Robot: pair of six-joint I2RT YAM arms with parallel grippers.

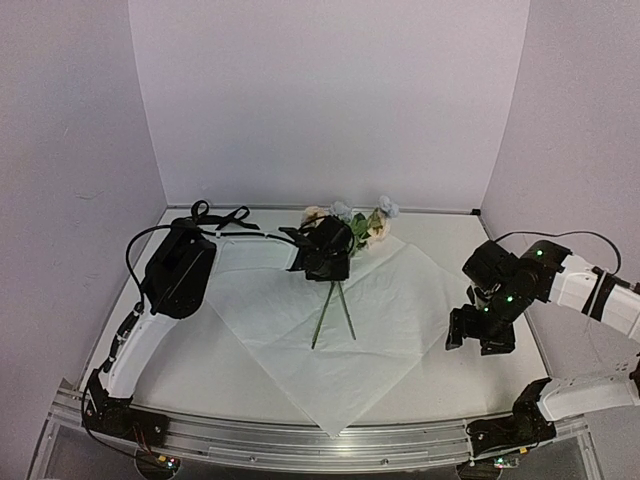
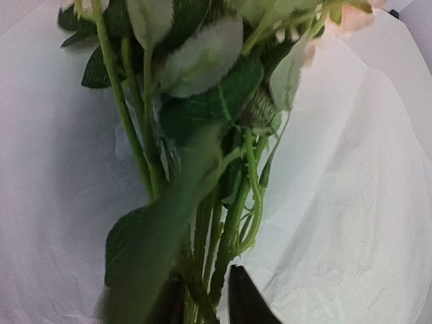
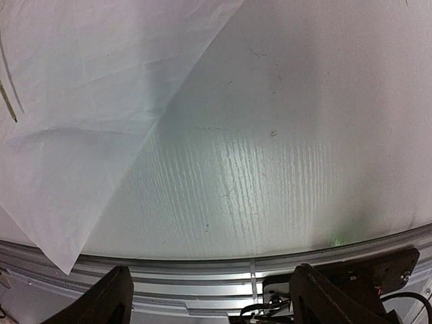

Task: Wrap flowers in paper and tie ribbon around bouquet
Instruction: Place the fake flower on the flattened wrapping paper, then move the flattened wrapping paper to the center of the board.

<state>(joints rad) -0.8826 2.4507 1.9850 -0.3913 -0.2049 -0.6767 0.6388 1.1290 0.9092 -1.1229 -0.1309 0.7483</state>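
Note:
The flowers (image 1: 352,226) lie at the far corner of the paper (image 1: 400,320), blooms away from me and thin green stems pointing to the sheet's middle. My left gripper (image 1: 325,260) sits over the bunch where stems meet leaves. In the left wrist view the stems (image 2: 226,229) pass between its dark fingers (image 2: 248,300), with a thin strip of paper (image 2: 351,202) showing beside the right finger; a blurred leaf hides the left finger. The jaws stand narrowly apart. The ribbon (image 1: 218,215) lies loose at the back left. My right gripper (image 1: 480,335) hovers open and empty off the paper's right corner.
White walls close in the table at the back and both sides. A metal rail (image 3: 202,270) runs along the near edge, just under the right gripper (image 3: 209,297). The paper's near corner (image 3: 64,256) reaches that rail. The left arm's black cable arcs above the back left.

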